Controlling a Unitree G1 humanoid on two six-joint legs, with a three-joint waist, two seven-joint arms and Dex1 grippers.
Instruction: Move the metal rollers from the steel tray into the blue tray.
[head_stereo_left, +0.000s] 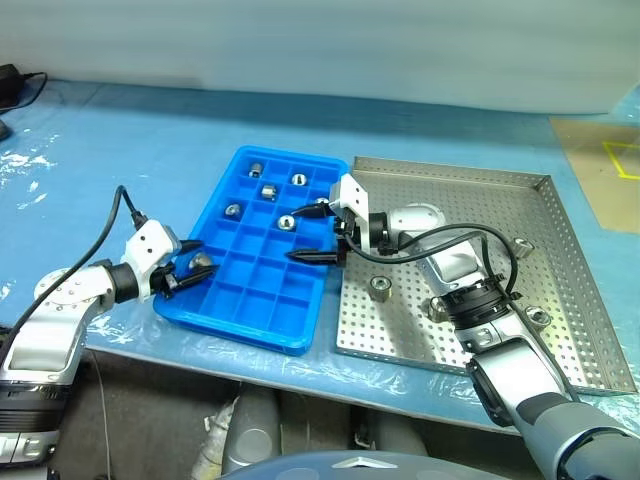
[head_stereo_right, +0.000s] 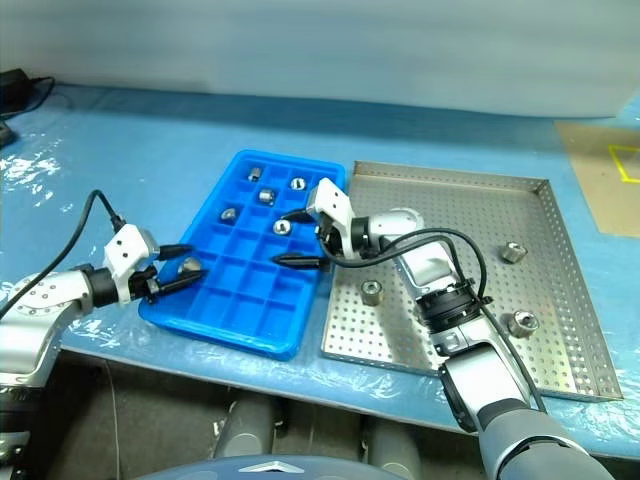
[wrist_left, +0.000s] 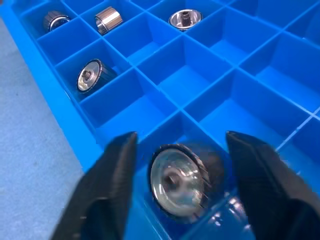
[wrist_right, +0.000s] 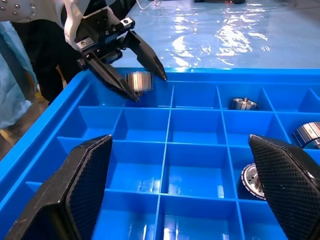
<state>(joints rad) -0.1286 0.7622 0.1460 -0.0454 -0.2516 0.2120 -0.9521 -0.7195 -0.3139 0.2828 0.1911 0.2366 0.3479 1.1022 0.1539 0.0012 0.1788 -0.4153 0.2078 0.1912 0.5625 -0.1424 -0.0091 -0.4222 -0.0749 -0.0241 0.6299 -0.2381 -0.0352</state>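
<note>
- Head views: the left gripper (head_stereo_left: 190, 272) hangs over the near-left corner of the blue tray (head_stereo_left: 300, 335), fingers parted around a roller (head_stereo_left: 203, 261). The right gripper (head_stereo_left: 312, 232) hovers empty, spread wide. Four rollers (head_stereo_left: 380, 288) wait on the steel tray (head_stereo_left: 450, 200).
- Left wrist view: the roller (wrist_left: 181, 181) lies between the black fingers (wrist_left: 107, 185), gaps both sides; apparently released. Polished metal likely feels dense, rigid, slippery; grip across the ribbed flanks.
- Right wrist view: broad fingers (wrist_right: 80, 192) frame empty compartments.
</note>
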